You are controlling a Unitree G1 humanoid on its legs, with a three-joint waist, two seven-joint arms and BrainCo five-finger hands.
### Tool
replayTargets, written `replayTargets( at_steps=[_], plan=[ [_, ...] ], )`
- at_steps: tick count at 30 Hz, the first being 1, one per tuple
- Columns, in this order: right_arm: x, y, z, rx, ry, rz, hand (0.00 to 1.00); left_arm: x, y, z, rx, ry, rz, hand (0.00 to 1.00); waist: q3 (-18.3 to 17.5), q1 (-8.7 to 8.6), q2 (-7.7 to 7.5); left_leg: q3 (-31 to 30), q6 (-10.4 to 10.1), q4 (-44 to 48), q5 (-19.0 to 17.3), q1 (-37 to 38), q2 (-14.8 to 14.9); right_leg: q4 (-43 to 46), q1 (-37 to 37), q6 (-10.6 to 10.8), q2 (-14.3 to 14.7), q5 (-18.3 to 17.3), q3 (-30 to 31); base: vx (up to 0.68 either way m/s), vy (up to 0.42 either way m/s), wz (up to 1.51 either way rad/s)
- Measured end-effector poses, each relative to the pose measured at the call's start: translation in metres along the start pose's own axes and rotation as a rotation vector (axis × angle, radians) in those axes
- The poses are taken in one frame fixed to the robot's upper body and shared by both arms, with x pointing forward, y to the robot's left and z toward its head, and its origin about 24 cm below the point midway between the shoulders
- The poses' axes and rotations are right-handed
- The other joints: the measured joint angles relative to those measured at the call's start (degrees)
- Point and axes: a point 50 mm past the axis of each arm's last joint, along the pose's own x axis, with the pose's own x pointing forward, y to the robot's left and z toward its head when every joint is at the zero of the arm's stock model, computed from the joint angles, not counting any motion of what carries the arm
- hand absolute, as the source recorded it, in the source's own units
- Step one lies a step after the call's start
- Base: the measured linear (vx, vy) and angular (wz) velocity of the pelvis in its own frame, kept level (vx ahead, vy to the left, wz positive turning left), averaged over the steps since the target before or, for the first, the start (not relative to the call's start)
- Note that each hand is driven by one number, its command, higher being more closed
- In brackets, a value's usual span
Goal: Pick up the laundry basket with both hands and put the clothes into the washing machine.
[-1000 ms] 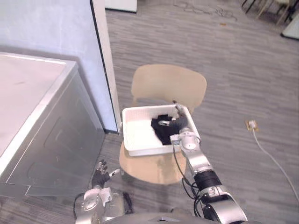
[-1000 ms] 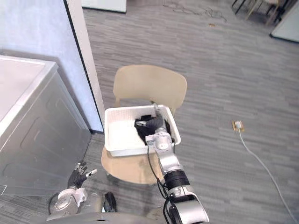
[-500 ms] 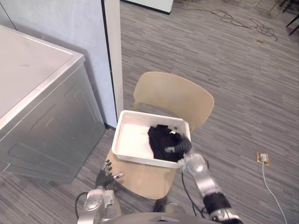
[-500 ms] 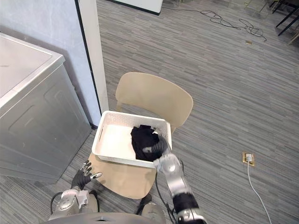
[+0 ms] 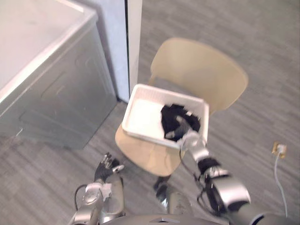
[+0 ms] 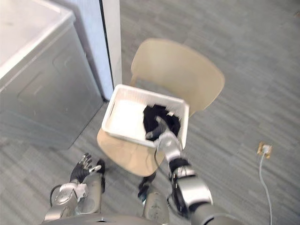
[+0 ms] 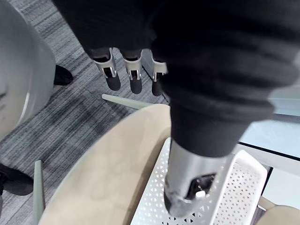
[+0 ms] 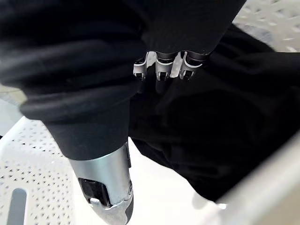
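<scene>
A white laundry basket (image 5: pixel 143 115) sits on the seat of a beige chair (image 5: pixel 201 70). Black clothes (image 5: pixel 173 116) lie bunched in its right half. My right hand (image 5: pixel 182 129) reaches over the basket's near right rim and rests on the black clothes (image 8: pixel 211 131); in the right wrist view the right hand (image 8: pixel 161 65) is pressed into the cloth above the basket floor (image 8: pixel 33 187). My left hand (image 5: pixel 107 168) hangs low off the chair's front left corner, open and holding nothing, apart from the basket (image 7: pixel 234 192).
A grey washing machine (image 5: pixel 51 89) stands to the left, with a white panel (image 5: pixel 133 42) between it and the chair. A small socket with a white cable (image 5: pixel 280 149) lies on the grey floor at the right.
The camera has swung, so the whole picture has shifted. My right hand has come down onto the black clothes in the basket. My left hand stays low and open.
</scene>
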Motion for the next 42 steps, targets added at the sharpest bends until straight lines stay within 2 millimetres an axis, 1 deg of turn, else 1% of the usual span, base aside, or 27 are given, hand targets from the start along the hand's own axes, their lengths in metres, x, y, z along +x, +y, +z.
replayTargets(
  at_steps=[1,2,3,4,6,9,10,12,13,16,17,19,21,22,24,25,27,28,29,30,31,35,39,41,42],
  plan=[
    [0.007,-0.017,0.021,-0.008,-0.045,-0.04,0.0,0.001,-0.003,0.008,-0.016,-0.035,-0.011,0.0,1.61,0.31,0.14,0.49,0.05,0.08,0.45,-1.07,0.04,0.21,-1.5,-0.07,-0.11,0.36,0.31,-0.15,0.013,-0.19],
    [0.012,-0.034,0.038,-0.025,-0.076,-0.077,0.0,0.003,-0.007,0.014,-0.034,-0.065,-0.023,0.0,2.67,0.85,0.23,1.09,0.16,0.38,0.62,-2.39,0.33,0.67,-3.39,-0.23,-0.33,0.68,0.9,-0.14,0.005,-0.21],
    [0.014,-0.041,0.044,-0.033,-0.089,-0.094,0.0,0.003,-0.009,0.017,-0.051,-0.077,-0.03,0.0,2.9,0.98,0.29,1.24,0.17,0.71,0.69,-3.33,0.4,0.88,-4.38,-0.25,-0.55,0.79,0.97,-0.11,0.002,-0.17],
    [0.016,-0.056,0.056,-0.067,-0.111,-0.126,0.0,0.004,-0.014,0.022,-0.081,-0.105,-0.042,0.0,3.79,0.98,0.63,1.28,0.21,1.67,0.71,-4.89,0.47,1.36,-5.78,-0.49,-0.63,1.01,1.09,-0.07,-0.002,-0.08],
    [0.017,-0.07,0.066,-0.117,-0.117,-0.155,0.0,0.007,-0.02,0.026,-0.132,-0.118,-0.056,0.0,4.55,0.96,0.75,1.57,0.25,2.21,0.68,-6.49,0.71,1.18,-7.27,-0.62,-0.62,1.44,1.13,-0.05,-0.004,-0.09],
    [0.019,-0.078,0.083,-0.221,-0.139,-0.167,0.0,0.008,-0.029,0.036,-0.225,-0.156,-0.08,0.0,5.68,0.92,0.71,2.75,0.3,2.36,0.62,-7.89,1.24,0.06,-8.4,-0.97,-0.57,1.86,0.48,0.0,0.0,-0.13],
    [0.019,-0.082,0.09,-0.241,-0.15,-0.178,0.0,0.008,-0.032,0.04,-0.259,-0.172,-0.091,0.0,5.69,0.91,0.7,2.88,0.35,2.52,0.68,-9.02,1.46,-0.6,-9.15,-1.24,-0.57,2.4,-0.47,0.02,0.002,-0.12],
    [0.018,-0.089,0.101,-0.274,-0.176,-0.203,0.0,0.01,-0.039,0.046,-0.297,-0.193,-0.118,0.0,6.05,0.87,0.79,2.82,0.4,2.88,0.76,-10.61,1.83,-1.51,-10.15,-1.25,-0.05,3.48,-0.54,0.05,-0.006,-0.04],
    [0.018,-0.091,0.105,-0.283,-0.183,-0.21,0.0,0.011,-0.042,0.048,-0.301,-0.195,-0.129,0.0,6.11,0.96,0.75,2.85,0.4,2.93,0.76,-11.22,2.08,-1.81,-10.58,-1.62,0.21,3.97,-0.55,0.07,-0.01,-0.03],
    [0.019,-0.091,0.111,-0.364,-0.177,-0.189,0.0,0.014,-0.05,0.053,-0.361,-0.208,-0.15,0.0,6.14,1.13,0.73,3.13,0.39,3.18,0.76,-12.53,2.4,-2.12,-11.81,-1.78,0.49,4.28,-0.5,0.07,0.003,-0.04],
    [0.02,-0.087,0.111,-0.411,-0.17,-0.17,0.0,0.015,-0.054,0.055,-0.384,-0.211,-0.161,0.0,6.19,1.16,0.73,3.12,0.34,3.21,0.7,-13.07,2.57,-2.78,-11.94,-1.73,0.81,4.47,-0.61,0.06,0.005,0.01],
    [0.02,-0.085,0.109,-0.452,-0.154,-0.137,0.0,0.016,-0.057,0.059,-0.406,-0.221,-0.177,0.0,6.19,1.39,0.73,3.06,0.29,3.28,0.64,-13.87,2.68,-2.88,-12.63,-1.73,0.93,4.48,-0.65,0.05,0.01,0.0],
    [0.02,-0.088,0.112,-0.479,-0.16,-0.132,0.0,0.015,-0.061,0.069,-0.428,-0.254,-0.203,0.0,6.33,1.61,0.87,3.03,0.3,3.39,0.67,-15.69,2.72,-2.99,-14.34,-1.88,0.96,4.69,-0.76,0.02,0.006,0.0],
    [0.02,-0.092,0.11,-0.487,-0.156,-0.135,0.0,0.015,-0.066,0.074,-0.441,-0.268,-0.222,0.0,6.36,2.02,0.91,3.01,0.34,3.33,0.9,-17.08,2.72,-3.19,-15.58,-1.96,0.99,5.03,-0.81,0.01,0.006,0.05],
    [0.019,-0.101,0.112,-0.438,-0.169,-0.151,0.0,0.017,-0.07,0.08,-0.448,-0.285,-0.241,0.0,6.46,2.02,0.92,2.74,0.36,2.93,1.36,-18.57,2.59,-3.78,-16.62,-2.02,0.99,5.47,-1.38,0.01,0.003,0.11],
    [0.018,-0.112,0.113,-0.384,-0.174,-0.164,0.0,0.017,-0.073,0.083,-0.45,-0.294,-0.257,0.0,6.6,2.07,1.01,2.66,0.43,1.92,1.86,-19.08,2.35,-4.49,-16.98,-2.06,0.96,5.79,-1.84,0.01,0.0,0.14],
    [0.015,-0.129,0.114,-0.263,-0.19,-0.167,0.0,0.015,-0.08,0.086,-0.459,-0.303,-0.297,0.0,6.65,2.13,1.03,2.7,0.48,-0.08,3.08,-19.79,1.93,-5.16,-17.87,-2.08,0.74,6.1,-2.42,0.01,-0.002,0.22],
    [0.013,-0.137,0.116,-0.196,-0.206,-0.168,1.0,0.015,-0.084,0.087,-0.465,-0.304,-0.322,0.0,6.77,2.08,1.1,2.82,0.6,-1.38,3.83,-20.21,1.73,-5.46,-18.41,-2.16,0.56,6.19,-2.93,0.01,-0.003,0.23],
    [0.013,-0.14,0.116,-0.171,-0.213,-0.168,1.0,0.015,-0.085,0.088,-0.469,-0.307,-0.331,0.0,6.77,2.03,1.1,3.03,0.72,-2.13,4.26,-20.38,1.73,-5.45,-18.8,-2.17,0.46,6.2,-3.15,0.02,-0.005,0.21],
    [0.011,-0.145,0.118,-0.108,-0.229,-0.165,1.0,0.015,-0.088,0.089,-0.474,-0.312,-0.348,0.0,6.77,2.05,1.1,3.9,0.84,-3.26,5.14,-20.59,1.77,-5.39,-19.58,-2.19,0.24,6.22,-3.4,0.03,-0.009,0.16],
    [0.01,-0.149,0.123,-0.07,-0.245,-0.166,1.0,0.015,-0.09,0.091,-0.476,-0.318,-0.366,0.0,6.8,2.05,1.15,4.77,0.47,-4.46,6.24,-20.67,1.86,-5.38,-20.11,-2.24,0.08,6.25,-3.51,0.03,-0.008,0.13],
    [0.009,-0.156,0.122,0.033,-0.247,-0.134,1.0,0.014,-0.1,0.093,-0.475,-0.318,-0.428,0.0,6.79,2.52,1.15,5.35,0.5,-5.54,6.82,-20.36,1.8,-5.3,-20.38,-2.28,-0.03,6.34,-3.37,0.04,-0.004,0.01],
    [0.009,-0.152,0.118,0.194,-0.27,-0.103,1.0,0.013,-0.103,0.1,-0.494,-0.336,-0.452,0.0,6.78,2.56,1.16,6.27,0.41,-5.96,6.99,-18.93,2.01,-5.08,-19.89,-2.46,0.02,6.17,-2.8,0.04,-0.005,-0.09],
    [0.012,-0.142,0.108,0.314,-0.27,-0.072,1.0,0.014,-0.103,0.103,-0.494,-0.348,-0.455,0.0,6.75,2.6,1.15,6.58,0.16,-5.66,6.76,-17.35,2.38,-4.17,-18.69,-2.43,0.1,5.34,-2.49,0.03,-0.024,-0.07],
    [0.012,-0.138,0.105,0.349,-0.27,-0.062,1.0,0.014,-0.102,0.104,-0.495,-0.35,-0.454,0.0,6.74,2.62,1.14,6.62,0.09,-5.51,6.63,-16.91,2.48,-3.81,-18.35,-2.49,0.1,5.04,-2.43,0.04,-0.034,-0.06]
  ],
)
